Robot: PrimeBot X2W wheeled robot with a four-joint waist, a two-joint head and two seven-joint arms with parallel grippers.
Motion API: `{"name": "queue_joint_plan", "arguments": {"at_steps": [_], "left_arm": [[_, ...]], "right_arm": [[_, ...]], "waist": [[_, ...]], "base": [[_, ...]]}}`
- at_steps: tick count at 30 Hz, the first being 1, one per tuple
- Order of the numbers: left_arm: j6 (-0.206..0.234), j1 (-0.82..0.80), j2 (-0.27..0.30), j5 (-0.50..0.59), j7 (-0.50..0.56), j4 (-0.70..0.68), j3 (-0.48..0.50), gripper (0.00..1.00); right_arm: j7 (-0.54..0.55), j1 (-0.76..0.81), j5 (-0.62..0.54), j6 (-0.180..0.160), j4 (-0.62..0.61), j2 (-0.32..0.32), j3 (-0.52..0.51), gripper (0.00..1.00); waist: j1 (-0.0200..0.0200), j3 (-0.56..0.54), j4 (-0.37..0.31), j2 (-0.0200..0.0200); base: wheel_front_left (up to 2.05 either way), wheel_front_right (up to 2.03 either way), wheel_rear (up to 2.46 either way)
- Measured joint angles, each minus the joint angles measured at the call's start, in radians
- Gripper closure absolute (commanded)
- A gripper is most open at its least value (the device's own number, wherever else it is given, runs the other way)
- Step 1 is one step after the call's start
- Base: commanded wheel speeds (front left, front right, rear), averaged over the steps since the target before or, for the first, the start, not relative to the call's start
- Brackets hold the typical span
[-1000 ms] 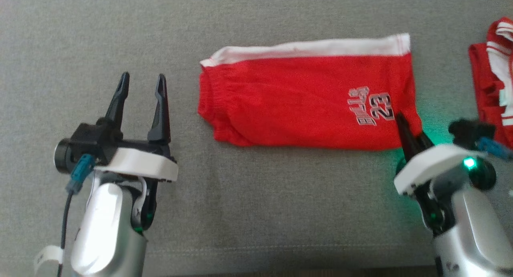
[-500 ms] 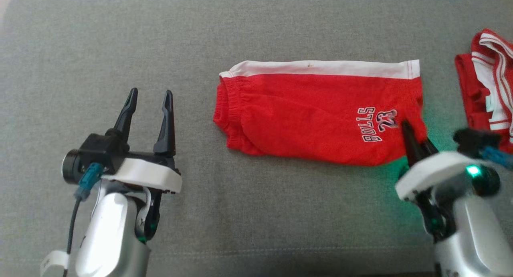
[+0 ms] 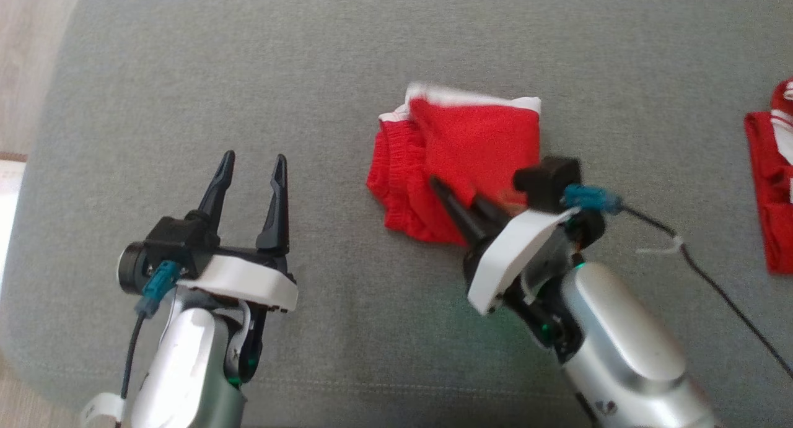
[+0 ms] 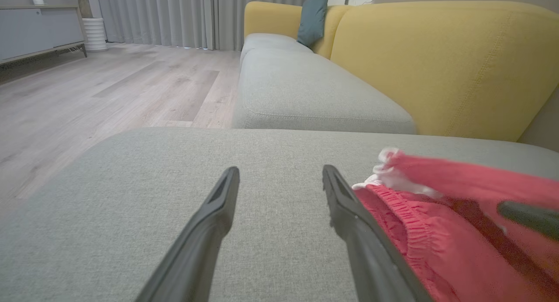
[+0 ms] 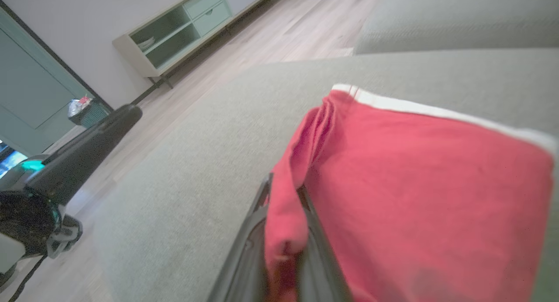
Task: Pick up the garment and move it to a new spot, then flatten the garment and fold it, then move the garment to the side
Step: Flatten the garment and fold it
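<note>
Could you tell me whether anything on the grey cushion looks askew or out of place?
The red shorts look lopsided: the layer pinched in the right gripper sits skewed over the waistband end, so the edges do not line up. A second red garment sits bunched at the right of the cushion.

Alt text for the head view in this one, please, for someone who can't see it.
The right tool is shut on an edge of the red shorts, which lie doubled over on the grey cushion. The left tool hangs open to their left; a second red garment lies at the right edge.
</note>
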Motion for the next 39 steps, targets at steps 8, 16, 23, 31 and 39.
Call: {"name": "queue_joint_plan", "arguments": {"at_steps": [8, 16, 23, 31, 39], "left_arm": [[0.009, 0.0, 0.0, -0.01, 0.0, 0.003, -0.011, 0.0], [0.009, 0.0, 0.0, -0.01, 0.0, 0.004, -0.012, 0.0], [0.013, 0.0, 0.0, -0.008, 0.0, 0.005, -0.007, 0.0], [0.014, 0.012, 0.002, 0.013, 0.0, -0.007, 0.021, 0.0], [0.019, 0.053, 0.022, 0.022, 0.0, -0.016, 0.053, 0.0]], "right_arm": [[-0.092, -0.031, 0.097, 0.0, 0.14, -0.001, 0.131, 1.0], [-0.191, -0.081, 0.102, 0.0, 0.176, -0.001, 0.193, 0.0], [-0.351, -0.078, -0.007, 0.0, 0.134, 0.0, 0.097, 0.0], [-0.39, 0.053, -0.14, 0.0, 0.036, -0.012, -0.209, 0.0], [-0.337, 0.255, -0.228, 0.0, -0.115, -0.021, -0.46, 0.0]], "waist": [[0.0, 0.012, 0.031, 0.0], [0.0, 0.018, 0.021, 0.0], [0.0, 0.014, 0.0, 0.0], [0.0, -0.001, -0.038, 0.0], [0.0, -0.034, -0.082, 0.0]], "base": [[0.0, 0.0, 0.0], [0.0, 0.0, 0.0], [0.0, 0.0, 0.0], [0.0, 0.0, 0.0], [0.0, 0.0, 0.0]]}}
